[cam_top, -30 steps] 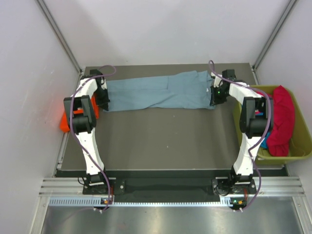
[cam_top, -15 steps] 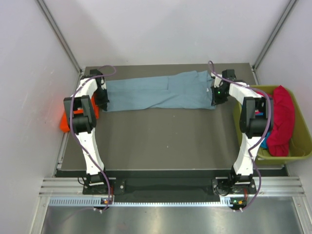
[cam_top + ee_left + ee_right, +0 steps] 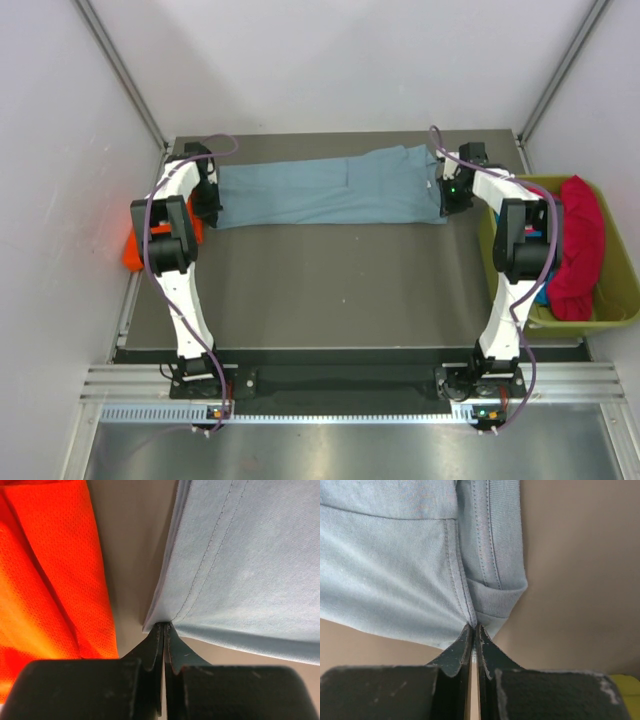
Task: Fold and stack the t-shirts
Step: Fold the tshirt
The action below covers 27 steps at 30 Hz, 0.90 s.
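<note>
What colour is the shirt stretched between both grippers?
A dusty grey-blue t-shirt, clearest in the top external view.

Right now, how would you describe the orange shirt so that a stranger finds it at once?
Start at the dark table and go to its left edge, beside the left arm. There a bright orange-red t-shirt lies folded, partly hidden by the arm. Its neighbour, the long grey-blue t-shirt, is stretched flat.

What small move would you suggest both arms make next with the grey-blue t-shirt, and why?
The left gripper and right gripper are each shut on an end of the grey-blue t-shirt, which lies stretched flat along the far side of the table. I would probably lift both ends together and carry them toward the near edge, folding it in half.
</note>
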Motion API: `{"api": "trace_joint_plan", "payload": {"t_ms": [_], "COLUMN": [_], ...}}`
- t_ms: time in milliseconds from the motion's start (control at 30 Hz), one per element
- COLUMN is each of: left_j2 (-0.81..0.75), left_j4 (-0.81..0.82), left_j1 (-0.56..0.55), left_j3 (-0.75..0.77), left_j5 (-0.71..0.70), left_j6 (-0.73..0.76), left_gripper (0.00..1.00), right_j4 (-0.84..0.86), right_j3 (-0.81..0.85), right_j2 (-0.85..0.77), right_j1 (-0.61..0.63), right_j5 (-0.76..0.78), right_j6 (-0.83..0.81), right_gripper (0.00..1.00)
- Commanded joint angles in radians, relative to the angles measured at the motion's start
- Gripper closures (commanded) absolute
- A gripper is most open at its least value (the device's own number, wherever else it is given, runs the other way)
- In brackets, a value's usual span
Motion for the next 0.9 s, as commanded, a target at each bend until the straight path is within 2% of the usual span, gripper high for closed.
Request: {"api": "trace_joint_plan", "payload": {"t_ms": [0,233,300,367,500,533,567,700,867], "left_j2": [-0.003,-0.012,-0.037,-0.07,-0.1,-0.101,-0.092,-0.044,-0.026], "left_j4": [-0.002,-0.004,-0.004,-0.004,0.005,0.014,0.019,0.025,0.011], "left_j1": [0.015,0.015,0.015,0.015,0.015,0.015,0.014,0.015,0.014], "left_j3": [0.013,0.019,0.054,0.112,0.217,0.234,0.261,0.307,0.277], "left_j5": [-0.072,-0.064,-0.029,-0.007,0.039,0.069,0.077,0.06,0.025], "left_j6": [0.02,0.019,0.012,0.005,0.011,0.014,0.02,0.026,0.017], "left_gripper": [1.0,0.98,0.94,0.9,0.72,0.65,0.63,0.62,0.62], "right_j4": [0.0,-0.001,0.003,0.0,-0.003,-0.003,-0.001,0.006,0.003], "right_j3": [0.034,0.046,0.046,0.061,0.091,0.1,0.104,0.144,0.216], "right_j2": [0.012,0.012,-0.009,-0.029,-0.087,-0.092,-0.098,-0.097,-0.068], "right_j1": [-0.031,-0.029,-0.031,-0.029,-0.023,-0.018,-0.015,-0.004,0.026], "right_j5": [0.067,0.069,0.069,0.057,0.055,0.055,0.052,0.044,0.03], "right_j6": [-0.033,-0.031,-0.025,-0.01,0.016,0.026,0.03,0.038,0.046], "right_gripper": [1.0,1.0,0.93,0.8,0.64,0.61,0.6,0.57,0.56]}}
